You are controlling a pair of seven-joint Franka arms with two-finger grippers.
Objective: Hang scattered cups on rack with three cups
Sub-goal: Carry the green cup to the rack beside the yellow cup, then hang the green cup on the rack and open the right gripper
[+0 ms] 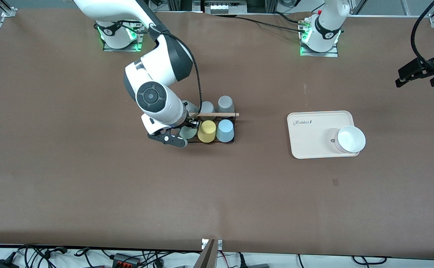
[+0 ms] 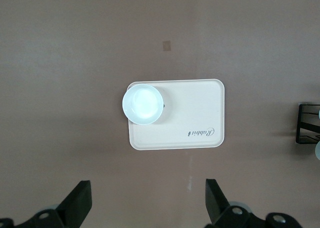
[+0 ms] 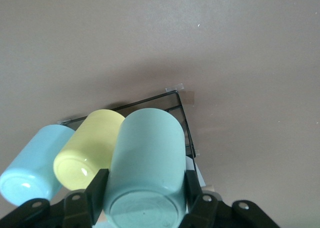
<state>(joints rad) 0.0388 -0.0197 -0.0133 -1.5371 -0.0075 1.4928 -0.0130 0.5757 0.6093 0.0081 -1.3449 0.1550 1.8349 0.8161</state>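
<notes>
Mint cup (image 3: pixel 145 163) going onto the rack (image 1: pixel 211 128), pinched in the right claw (image 3: pixel 145 195) at the rack's right-arm end.

Base toward the wrist, its long axis is running down between the fingers (image 3: pixel 95 190), beside the yellow cup (image 1: pixel 206 131) and the blue cup (image 1: pixel 225 130) already seated; the peg beneath is hidden. Farther off, grey cups (image 1: pixel 225 102) are sitting past the wooden rod (image 1: pixel 214 114). The left claw (image 2: pixel 147 208) is waiting spread above the cream tray (image 2: pixel 200 107).

A pale mint green plastic tumbler (image 1: pixel 188 132) is being held by the right gripper (image 1: pixel 181 134) on the small black wire-frame rack (image 1: pixel 233 131), beside a yellow tumbler (image 1: pixel 206 131) and a light blue tumbler (image 1: pixel 225 130), while a white bowl (image 1: pixel 350 139) is sitting on the cream rectangular tray (image 1: pixel 313 134).
</notes>
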